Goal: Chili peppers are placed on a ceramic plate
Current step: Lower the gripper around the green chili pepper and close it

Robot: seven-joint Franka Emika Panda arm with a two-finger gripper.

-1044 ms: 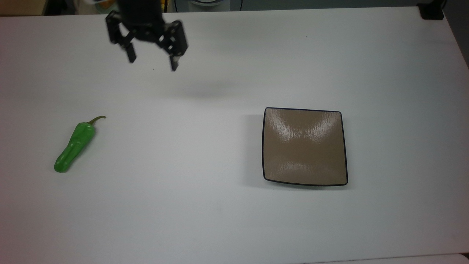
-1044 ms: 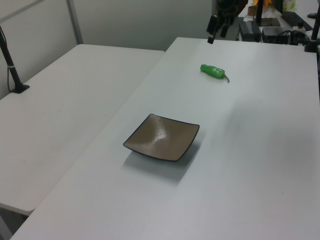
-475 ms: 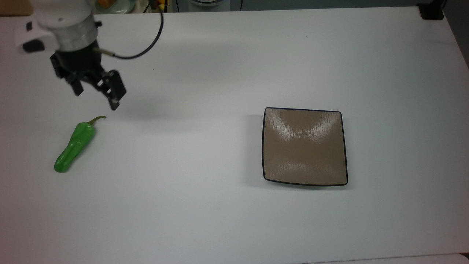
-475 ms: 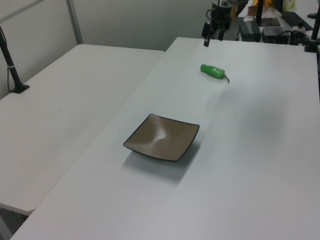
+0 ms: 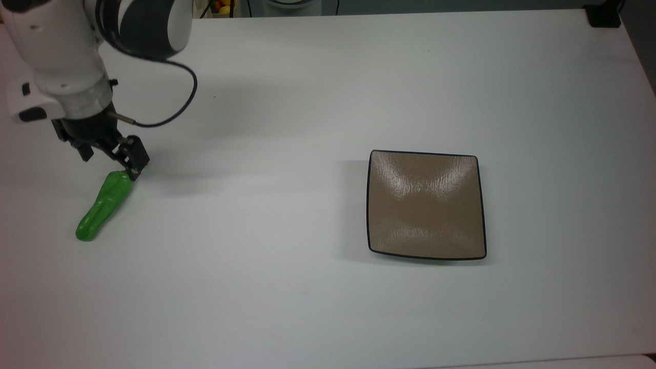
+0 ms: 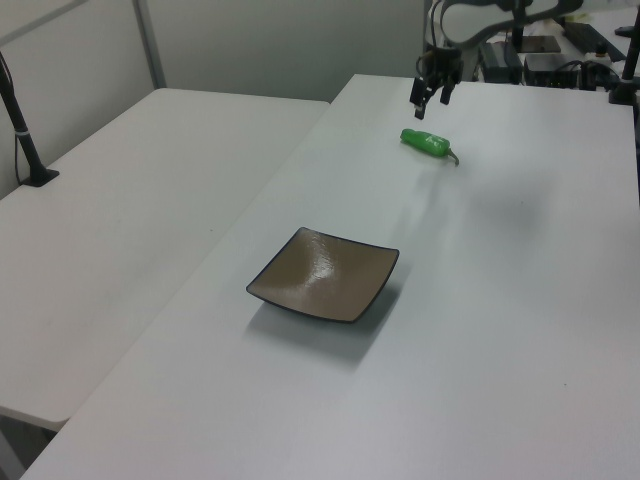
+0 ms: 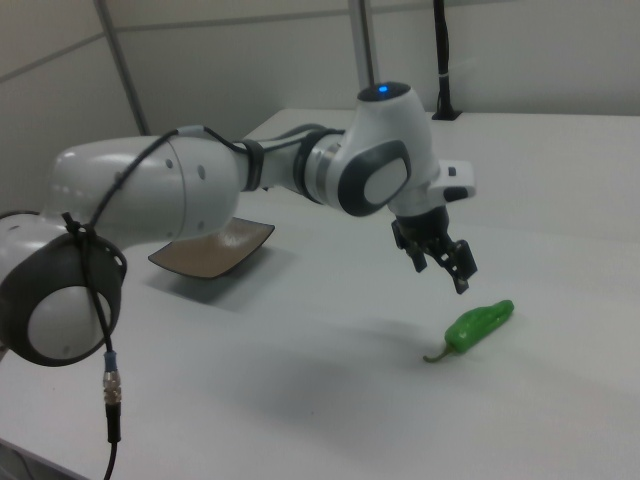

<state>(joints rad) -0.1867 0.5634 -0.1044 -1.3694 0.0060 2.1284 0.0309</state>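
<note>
Black two-finger gripper, jaws parted, above bumpy bright green chili pepper: probably light, waxy-slippery; grasp mid-body across width.

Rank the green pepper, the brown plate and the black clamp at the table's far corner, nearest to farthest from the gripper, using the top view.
Measured from the gripper:
1. Green pepper: just below the gripper, at the top view's left.
2. Brown plate: right of centre in the top view.
3. Black clamp: the top view's upper right corner.
</note>
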